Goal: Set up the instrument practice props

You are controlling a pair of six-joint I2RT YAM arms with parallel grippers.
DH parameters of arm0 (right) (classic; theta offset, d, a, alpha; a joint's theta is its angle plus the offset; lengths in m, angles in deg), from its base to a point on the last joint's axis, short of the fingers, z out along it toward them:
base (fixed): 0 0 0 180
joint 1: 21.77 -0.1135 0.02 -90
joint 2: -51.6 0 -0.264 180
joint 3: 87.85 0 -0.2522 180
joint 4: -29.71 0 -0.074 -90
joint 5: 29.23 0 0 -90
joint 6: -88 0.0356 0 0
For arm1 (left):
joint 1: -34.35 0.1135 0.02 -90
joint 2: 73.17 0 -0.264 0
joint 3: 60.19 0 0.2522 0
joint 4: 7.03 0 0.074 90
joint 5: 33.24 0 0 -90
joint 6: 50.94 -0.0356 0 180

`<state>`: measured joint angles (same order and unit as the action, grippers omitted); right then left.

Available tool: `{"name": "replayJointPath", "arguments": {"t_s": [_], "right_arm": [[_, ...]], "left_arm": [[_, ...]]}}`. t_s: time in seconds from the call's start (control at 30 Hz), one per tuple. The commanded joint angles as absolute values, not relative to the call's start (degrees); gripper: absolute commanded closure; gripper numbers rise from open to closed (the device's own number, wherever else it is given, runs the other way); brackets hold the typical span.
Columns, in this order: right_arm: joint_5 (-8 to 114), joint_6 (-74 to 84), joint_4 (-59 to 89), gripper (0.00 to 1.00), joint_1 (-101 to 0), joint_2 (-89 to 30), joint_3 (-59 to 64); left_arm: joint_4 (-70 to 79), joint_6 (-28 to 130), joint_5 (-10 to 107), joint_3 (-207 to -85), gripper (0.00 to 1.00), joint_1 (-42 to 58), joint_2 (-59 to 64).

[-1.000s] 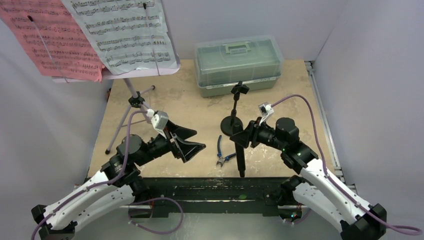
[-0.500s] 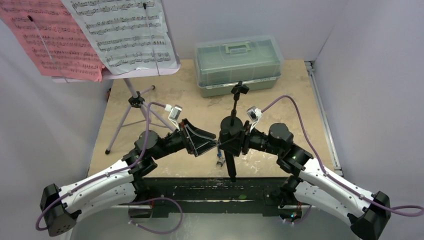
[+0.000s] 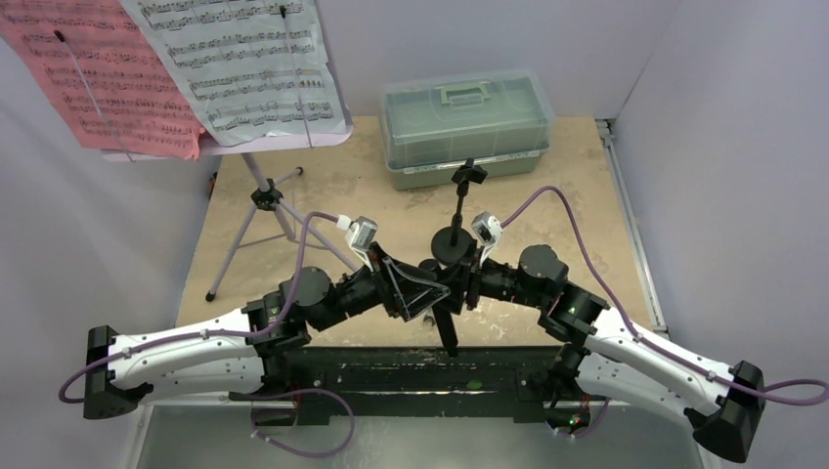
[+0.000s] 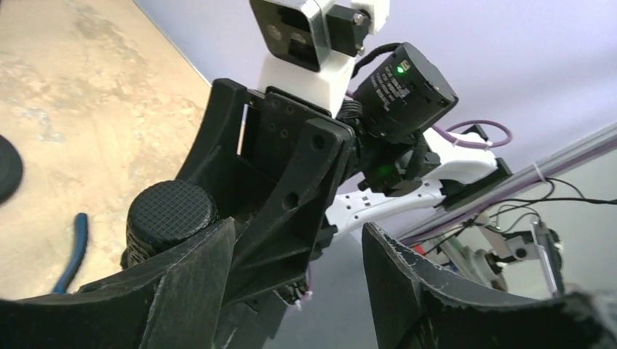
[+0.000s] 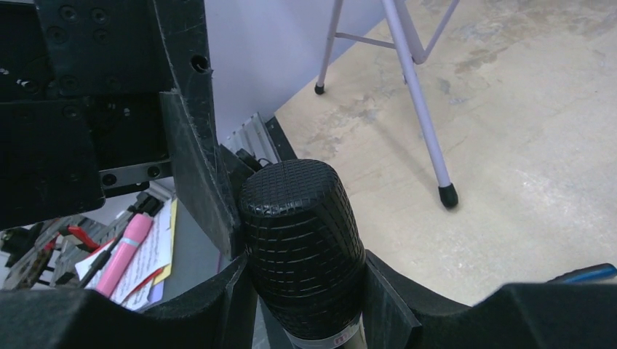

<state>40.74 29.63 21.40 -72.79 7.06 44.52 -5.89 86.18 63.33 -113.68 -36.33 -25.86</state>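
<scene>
Although both sheets (image 3: 244, 68) are placed on the music stand (image 3: 266, 198), the microphone (image 5: 302, 233) is clamped, unmounted, in the right gripper (image 5: 305, 291). The left gripper (image 4: 295, 254) is partly open.

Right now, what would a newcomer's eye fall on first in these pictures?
Two grippers nose to nose at the near middle of the table: the right gripper is clamped on the black microphone, and the left gripper, jaws apart, sits close beside its head. Next come the pink sheet and white sheet on the lilac music stand at far left, and the green toolbox at the back.
</scene>
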Motion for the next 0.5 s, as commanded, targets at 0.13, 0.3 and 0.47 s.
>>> {"name": "replayJointPath", "arguments": {"t_s": [0.13, 0.3, 0.47], "right_arm": [[42.0, 26.3, 23.9, 1.0, -75.1, 7.6, 41.0], [40.7, 25.9, 24.8, 1.0, -75.7, 7.3, 40.3], [40.2, 25.4, 24.2, 1.0, -76.2, 6.3, 38.6]], "left_arm": [[4.9, 80.8, 80.2, -116.8, 0.32, -37.2, -32.3], [11.3, 81.4, 81.1, -119.4, 0.24, -37.2, -31.6], [8.8, 82.1, 76.4, -119.6, 0.28, -37.2, -26.2]]}}
